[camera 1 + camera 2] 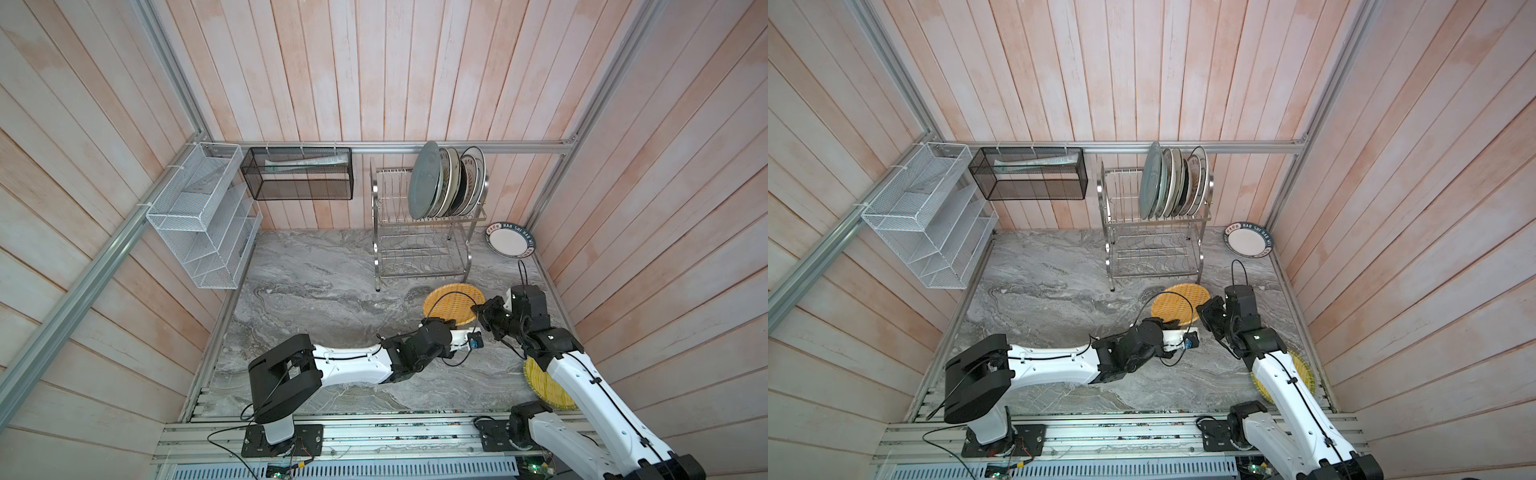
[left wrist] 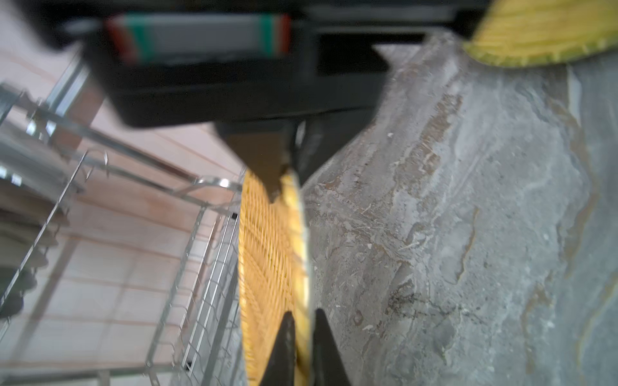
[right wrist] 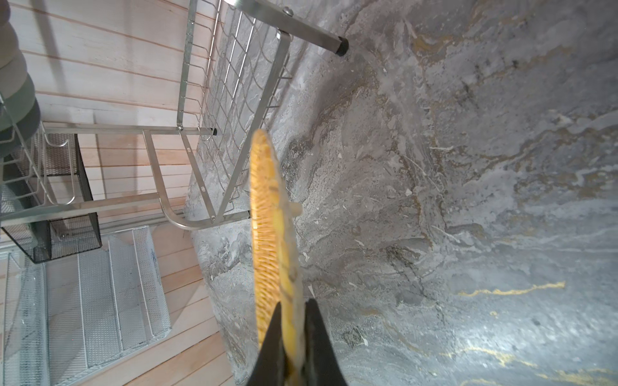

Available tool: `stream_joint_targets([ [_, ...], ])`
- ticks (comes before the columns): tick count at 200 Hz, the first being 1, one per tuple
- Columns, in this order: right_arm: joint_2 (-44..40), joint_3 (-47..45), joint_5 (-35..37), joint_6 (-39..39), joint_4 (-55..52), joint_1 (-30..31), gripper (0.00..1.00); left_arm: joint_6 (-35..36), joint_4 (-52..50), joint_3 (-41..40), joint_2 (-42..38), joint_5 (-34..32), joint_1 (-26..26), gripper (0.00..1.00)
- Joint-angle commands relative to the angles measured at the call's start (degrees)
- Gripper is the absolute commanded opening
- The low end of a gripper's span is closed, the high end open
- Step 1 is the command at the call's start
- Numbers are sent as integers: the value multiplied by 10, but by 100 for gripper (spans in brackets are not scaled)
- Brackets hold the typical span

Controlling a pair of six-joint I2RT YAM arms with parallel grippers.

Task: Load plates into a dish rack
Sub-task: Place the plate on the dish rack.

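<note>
A woven-look orange plate (image 1: 453,301) (image 1: 1179,303) sits low over the marble counter in front of the dish rack (image 1: 424,245) (image 1: 1154,249). My left gripper (image 1: 439,321) (image 1: 1161,321) (image 2: 302,320) is shut on the plate's near rim (image 2: 267,250). On the right rim (image 3: 267,217), my right gripper (image 1: 478,309) (image 1: 1202,309) (image 3: 294,307) is shut too. Several plates (image 1: 444,183) (image 1: 1173,183) stand upright in the rack's upper tier. A yellow plate (image 1: 538,388) (image 1: 1304,370) (image 2: 541,30) lies partly under the right arm. A white plate with a dark lettered rim (image 1: 510,239) (image 1: 1248,240) lies right of the rack.
The rack's lower tier (image 2: 194,234) (image 3: 234,100) holds nothing and stands just behind the orange plate. A white mesh organiser (image 1: 199,216) and a black mesh basket (image 1: 297,174) hang on the back-left walls. Wooden walls close in the counter on three sides.
</note>
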Motion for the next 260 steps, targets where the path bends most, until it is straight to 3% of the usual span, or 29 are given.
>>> stream_joint_targets([
  [1,-16,0,-22,25,15,2,0,-22,15,24,11,-25,0,0],
  [25,-18,3,-21,19,17,2,1,-29,11,15,-10,-27,-11,0],
  [60,-10,19,-13,9,20,2,60,-42,-9,-25,-78,6,-20,0],
  [105,26,65,6,-23,29,-6,96,-76,-55,-64,-162,26,-24,0],
  [172,25,93,7,-110,85,-45,98,-228,-143,-109,-295,104,-40,0],
  [216,-7,59,-91,-191,188,-63,98,-328,-162,-128,-401,138,-47,0],
  [260,-70,-10,-177,-248,305,-64,98,-420,-136,-106,-473,101,-47,0],
])
